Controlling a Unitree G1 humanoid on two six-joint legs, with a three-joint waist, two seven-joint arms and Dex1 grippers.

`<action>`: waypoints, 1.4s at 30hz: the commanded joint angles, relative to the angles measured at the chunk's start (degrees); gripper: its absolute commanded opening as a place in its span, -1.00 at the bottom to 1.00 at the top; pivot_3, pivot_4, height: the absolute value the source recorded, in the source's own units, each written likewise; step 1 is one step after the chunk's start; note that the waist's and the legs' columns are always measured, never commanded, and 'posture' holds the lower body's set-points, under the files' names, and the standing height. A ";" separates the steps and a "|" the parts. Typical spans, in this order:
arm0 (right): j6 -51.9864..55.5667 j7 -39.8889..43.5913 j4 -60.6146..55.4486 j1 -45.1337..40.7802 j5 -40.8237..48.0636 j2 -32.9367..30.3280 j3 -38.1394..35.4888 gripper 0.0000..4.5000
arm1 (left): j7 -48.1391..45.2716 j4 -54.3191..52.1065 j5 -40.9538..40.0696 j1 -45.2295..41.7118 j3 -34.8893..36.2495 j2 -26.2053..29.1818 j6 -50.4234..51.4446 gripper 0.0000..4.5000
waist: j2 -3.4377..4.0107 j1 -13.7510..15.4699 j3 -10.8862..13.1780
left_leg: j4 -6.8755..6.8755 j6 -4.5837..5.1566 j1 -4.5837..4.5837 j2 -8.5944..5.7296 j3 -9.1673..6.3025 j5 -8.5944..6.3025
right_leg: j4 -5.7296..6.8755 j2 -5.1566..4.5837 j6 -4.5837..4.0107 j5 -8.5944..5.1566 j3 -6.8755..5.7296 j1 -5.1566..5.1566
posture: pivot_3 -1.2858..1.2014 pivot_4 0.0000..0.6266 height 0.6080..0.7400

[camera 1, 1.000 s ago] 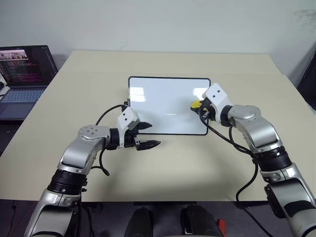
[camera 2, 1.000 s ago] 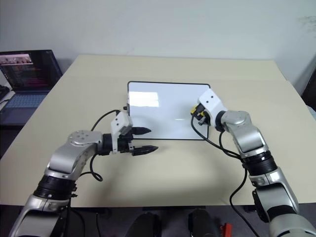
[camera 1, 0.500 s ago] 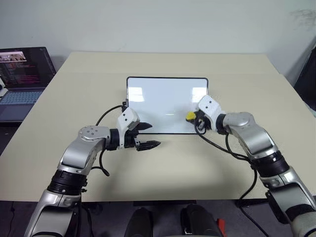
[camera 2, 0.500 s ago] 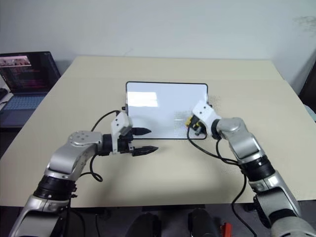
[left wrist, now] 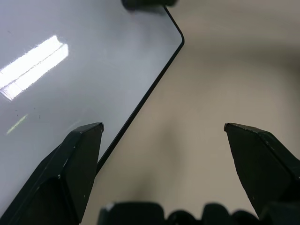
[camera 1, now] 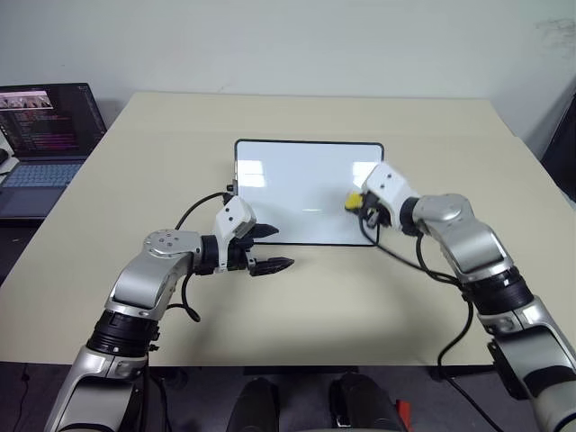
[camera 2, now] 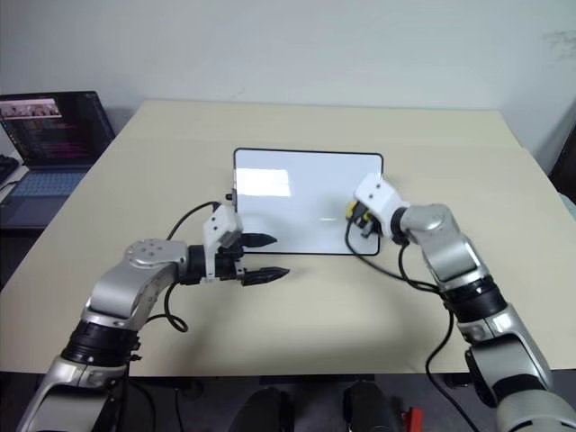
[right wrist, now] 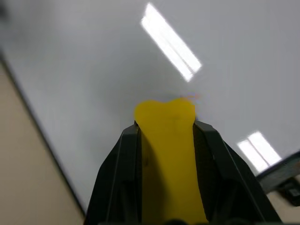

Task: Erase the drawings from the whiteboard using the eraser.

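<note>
Right claw clamped on eraser over the board; left claw open at the board's near edge.

Head views: we see the whiteboard [camera 1: 306,191] flat mid-counter [camera 1: 342,297], laptop [camera 1: 40,135] off the counter's left side. Right claw [camera 1: 356,202] grips the yellow eraser [camera 1: 354,201] over the board's right part. Left claw [camera 1: 270,248] is spread, one finger over the board's near edge, the other over bare counter.
Left wrist: we see both fingers [left wrist: 70,164] wide apart, straddling the board's black frame near a rounded corner.
Right wrist: fingers [right wrist: 117,173] pinch the eraser [right wrist: 168,154] from both sides; faint red drawings [right wrist: 193,97] trace just past its tip on the whiteboard [right wrist: 93,61].
</note>
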 commanded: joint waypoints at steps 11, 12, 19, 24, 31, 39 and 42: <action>-2.99 -7.90 5.13 -6.09 -3.39 3.57 -5.62 -0.49 | -1.10 -1.24 -0.62 -0.61 0.18 -0.20 -0.58 1.00 | 0.00 0.00 0.00 | 0.03 -0.01 0.01 0.02 0.01 0.01 | 0.04 0.03 0.00 0.00 0.03 -0.02 | 0.03 -0.52 1.00; -3.05 -8.01 5.18 -6.19 -3.41 3.87 -5.85 -0.49 | -1.18 -1.24 -0.60 -0.62 0.17 -0.23 -0.57 1.00 | 0.00 0.00 0.00 | 0.02 -0.01 -0.01 0.01 0.01 0.01 | 0.03 0.03 0.00 0.00 0.03 -0.03 | 0.03 -0.52 1.00; -1.72 -1.22 0.34 -2.08 -4.17 2.06 -0.53 -0.49 | -1.47 -1.21 -0.47 -0.64 0.17 -0.25 -0.53 1.00 | 0.01 -0.01 0.01 | -0.04 0.00 -0.05 0.02 0.01 -0.01 | -0.08 0.00 -0.01 0.00 0.01 -0.04 | 0.03 -0.52 1.00; -1.40 -0.25 0.13 -0.71 -5.12 0.89 0.33 -0.49 | -1.53 -1.36 -0.53 -0.58 0.18 -0.18 -0.33 1.00 | 0.01 -0.09 0.01 | -0.02 0.00 -0.04 0.01 0.02 -0.01 | -0.05 0.00 -0.01 0.00 0.02 -0.04 | 0.03 -0.52 1.00; -0.25 -1.78 -2.39 -0.72 -3.28 2.52 -3.44 -0.49 | -1.69 -1.71 -0.76 -0.56 0.24 -0.22 -0.27 1.00 | 0.01 0.01 0.01 | -0.02 0.00 -0.04 0.01 0.00 -0.01 | -0.05 0.01 0.00 0.00 0.01 -0.03 | 0.03 -0.52 1.00; 13.26 -4.12 -22.47 7.59 4.26 4.06 -13.28 -0.49 | -2.06 -4.81 -3.17 -3.03 0.33 -1.55 0.28 1.00 | 0.02 0.26 0.02 | -0.06 -0.02 -0.15 0.02 -0.05 -0.02 | -0.19 0.00 0.00 -0.01 -0.03 -0.06 | 0.03 -0.52 1.00; 19.86 -6.14 -33.01 15.10 6.60 3.53 -19.07 -0.49 | -2.17 -4.72 -3.52 -5.65 -0.48 -3.08 0.27 1.00 | 0.02 0.87 0.02 | -0.07 -0.02 -0.25 -0.01 -0.12 -0.03 | -0.34 -0.01 0.01 -0.01 -0.11 -0.05 | 0.03 -0.52 1.00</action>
